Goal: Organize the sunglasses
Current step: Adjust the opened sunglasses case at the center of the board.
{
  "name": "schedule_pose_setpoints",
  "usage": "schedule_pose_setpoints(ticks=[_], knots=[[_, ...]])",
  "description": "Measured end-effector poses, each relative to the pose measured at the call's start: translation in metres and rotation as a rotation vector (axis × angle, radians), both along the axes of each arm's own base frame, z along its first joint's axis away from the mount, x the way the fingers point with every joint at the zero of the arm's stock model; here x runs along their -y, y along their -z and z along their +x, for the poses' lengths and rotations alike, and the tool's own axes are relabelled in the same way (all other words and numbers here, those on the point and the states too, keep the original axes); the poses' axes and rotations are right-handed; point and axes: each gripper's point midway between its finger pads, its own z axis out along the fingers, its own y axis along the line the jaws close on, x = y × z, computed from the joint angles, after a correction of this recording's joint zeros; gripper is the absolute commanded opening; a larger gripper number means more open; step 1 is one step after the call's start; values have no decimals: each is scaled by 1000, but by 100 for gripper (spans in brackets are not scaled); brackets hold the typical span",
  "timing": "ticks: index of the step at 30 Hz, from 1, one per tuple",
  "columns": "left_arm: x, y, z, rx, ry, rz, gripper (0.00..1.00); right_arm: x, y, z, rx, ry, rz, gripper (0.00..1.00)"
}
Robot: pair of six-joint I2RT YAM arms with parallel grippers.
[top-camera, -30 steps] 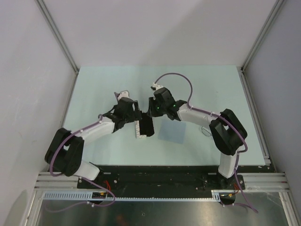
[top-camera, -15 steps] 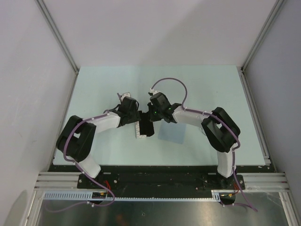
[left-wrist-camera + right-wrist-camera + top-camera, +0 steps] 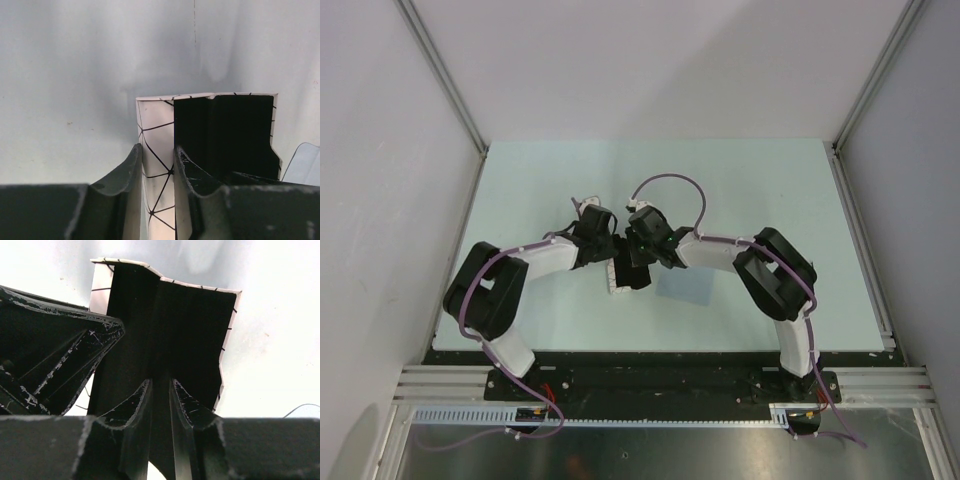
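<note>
1. sunglasses case is near the middle of the table, half open and held by the left arm only. it is white with thin black lines outside and black inside.
2. left gripper is clamped on the white patterned side wall, with one finger on each face of it.
3. right gripper has its jaws slightly open over the black inside of the same case, just beside the left one.
4. a pale cloth lies flat just right of the case, partly under the right arm.
5. i cannot make out the sunglasses themselves. a thin dark curve at the right edge of the right wrist view may be part of them, but it is too little to tell.
6. my judgement on handling: the case looks light, with stiff flat panels joined by soft creases, so it will likely flop if held by one panel alone. it is best gripped on panel edges near a crease, one arm per side. the glasses should be light and fragile, so take them by the frame, not the lenses.
</note>
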Motion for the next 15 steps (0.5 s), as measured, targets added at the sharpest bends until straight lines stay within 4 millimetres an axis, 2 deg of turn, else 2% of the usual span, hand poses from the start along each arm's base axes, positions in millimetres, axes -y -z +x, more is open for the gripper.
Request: schedule_pose_setpoints(ticks=[4,15], knots=[[0,0,0,-1,0,1,16,-1,-1,1,19,10,-11,28],[0,0,0,-1,-1,2,12,-3,-2,8,50,19,-23,35]])
